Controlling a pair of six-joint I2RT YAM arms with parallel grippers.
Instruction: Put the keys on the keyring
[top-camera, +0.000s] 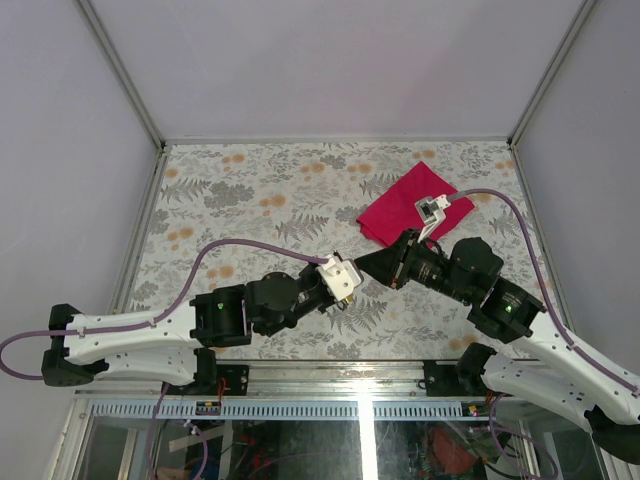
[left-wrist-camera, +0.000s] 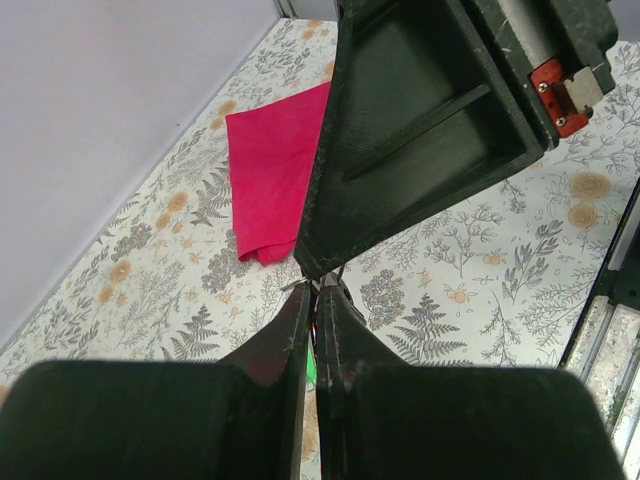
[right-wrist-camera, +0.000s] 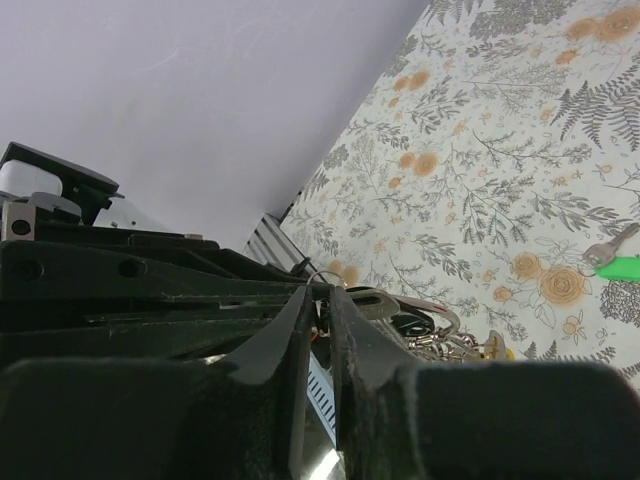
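My two grippers meet tip to tip above the near middle of the floral table. The left gripper is shut, and a thin silver wire of the keyring sticks out at its tips. The right gripper is shut to a narrow slit. The keyring's arc rises just above its tips. A bunch of keys with a yellow piece hangs beside the right finger. A loose key with a green tag lies on the table. The exact grip inside both pairs of jaws is hidden.
A red cloth lies on the table beyond the grippers, at the back right. White walls enclose the table on three sides. A metal rail runs along the near edge.
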